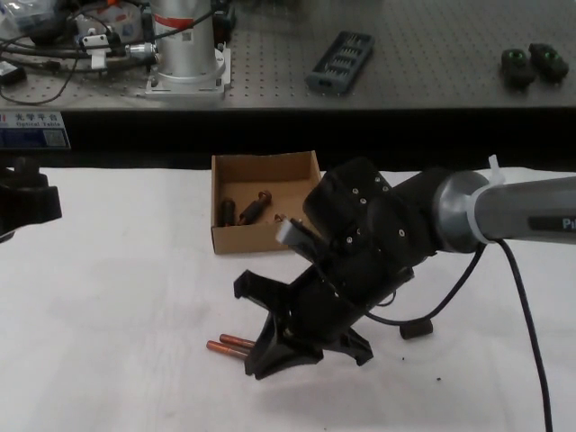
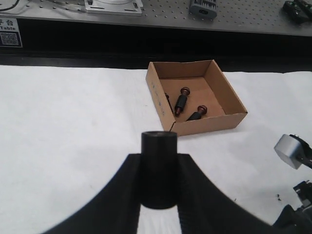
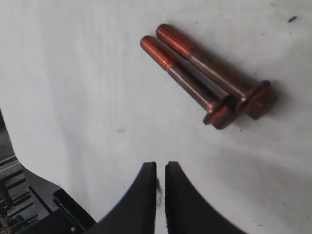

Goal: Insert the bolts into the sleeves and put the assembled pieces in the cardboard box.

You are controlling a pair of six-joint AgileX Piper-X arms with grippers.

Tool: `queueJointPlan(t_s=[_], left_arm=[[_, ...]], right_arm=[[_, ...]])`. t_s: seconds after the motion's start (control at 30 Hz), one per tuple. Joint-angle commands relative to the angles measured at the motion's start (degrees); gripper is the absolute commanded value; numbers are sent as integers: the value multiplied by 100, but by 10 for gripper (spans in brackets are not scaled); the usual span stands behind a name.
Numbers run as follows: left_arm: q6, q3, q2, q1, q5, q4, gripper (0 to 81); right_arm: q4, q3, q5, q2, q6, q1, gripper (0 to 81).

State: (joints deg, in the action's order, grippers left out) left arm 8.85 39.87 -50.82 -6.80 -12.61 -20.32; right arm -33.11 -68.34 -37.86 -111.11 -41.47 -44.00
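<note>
**Two bolts (image 1: 230, 343) lying loose: pickup stage**

**High view.** Both bolts are lying side by side on the white worktop (image 1: 108, 297), nearest the camera. The right gripper (image 1: 270, 347) is hanging just beside them. The cardboard box (image 1: 261, 239) is standing open farther back, well apart from the bolts. The left gripper (image 1: 27, 202) is sitting at the far left edge.

**Left wrist view.** The left fingers (image 2: 122, 195) are gripping one black sleeve (image 2: 159, 168) and holding it upright with its bore facing up. Beyond it, the box is holding two assembled pieces (image 2: 182, 101) in plain sight. A third dark part is showing behind the near wall, too hidden to confirm.

**Right wrist view.** The right fingers (image 3: 146, 200) are drawn together with only a slit between them and are carrying nothing. The two bolts are lying touching each other just ahead of the tips, clear of them.

**Step in hand (judged).** The right arm is preparing to pick up one bolt for the held sleeve. The next move calls for:
1. Opening the fingers.
2. Straddling a single shank without dragging its neighbour along.
3. Lining the threaded end up with the sleeve's bore.

**Count.**
- Loose bolts: two
- Sleeve: one
- Box: one
- Finished pieces: two, possibly three
</note>
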Motion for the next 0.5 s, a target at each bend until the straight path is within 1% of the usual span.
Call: queueJointPlan(t_s=[0.0,0.07,0.13,0.2,0.47], left_arm=[[-64,6,49,18,-16,67,56],[-64,6,49,18,-16,67,56],[-64,6,49,18,-16,67,56],[-64,6,49,18,-16,67,56],[-19,6,49,18,-16,107,56]], right_arm=[[-152,-70,99,-22,261,-17,63],[-231,-70,270,-22,425,-17,42],[-229,-70,242,-22,432,40,1],[-244,-70,208,-22,432,71,45],[-279,-70,-79,-22,432,-6,43]])
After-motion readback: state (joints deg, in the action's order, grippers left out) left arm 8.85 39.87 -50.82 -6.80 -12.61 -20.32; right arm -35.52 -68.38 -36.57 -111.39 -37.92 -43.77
